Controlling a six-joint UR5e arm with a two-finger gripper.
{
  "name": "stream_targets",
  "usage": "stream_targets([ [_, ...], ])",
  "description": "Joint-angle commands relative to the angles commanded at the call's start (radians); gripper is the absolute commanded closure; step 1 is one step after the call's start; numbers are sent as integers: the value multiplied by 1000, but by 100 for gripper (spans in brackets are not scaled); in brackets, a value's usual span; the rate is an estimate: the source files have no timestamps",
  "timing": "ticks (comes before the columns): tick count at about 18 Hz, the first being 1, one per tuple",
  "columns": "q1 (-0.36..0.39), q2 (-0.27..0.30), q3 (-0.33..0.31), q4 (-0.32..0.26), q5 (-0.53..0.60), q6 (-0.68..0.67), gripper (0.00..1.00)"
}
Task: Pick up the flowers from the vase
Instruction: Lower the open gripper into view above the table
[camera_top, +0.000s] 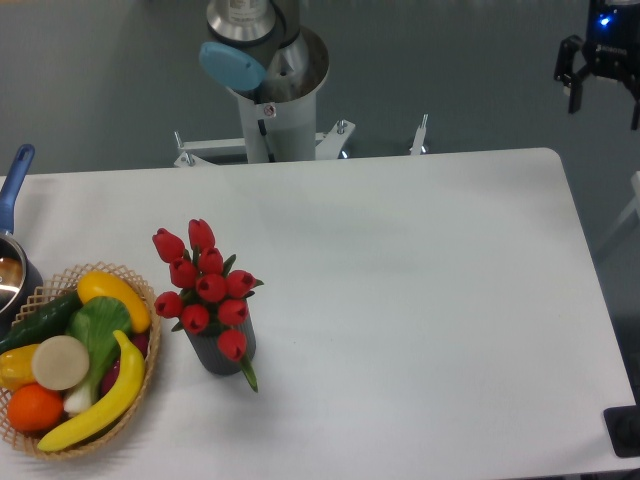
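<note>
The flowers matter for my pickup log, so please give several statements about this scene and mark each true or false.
1. The flowers stand in the vase. True.
2. The tool grips the flowers. False: it hangs far off at the upper right, beyond the table, holding nothing.
3. The basket lies left of the vase. True.
4. The vase has tipped over. False: it is upright.
5. A banana lies in the basket. True.

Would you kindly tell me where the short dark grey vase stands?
The short dark grey vase stands lower left on the white table, just right of the round wicker basket.
</note>
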Motion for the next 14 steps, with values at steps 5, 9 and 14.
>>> stream_targets([
  [5,0,6,-9,-11,-2,-3,0],
  [9,0,11,-18,-37,-12,-78,0],
  [14,-24,17,-35,-32,-80,-253,0],
])
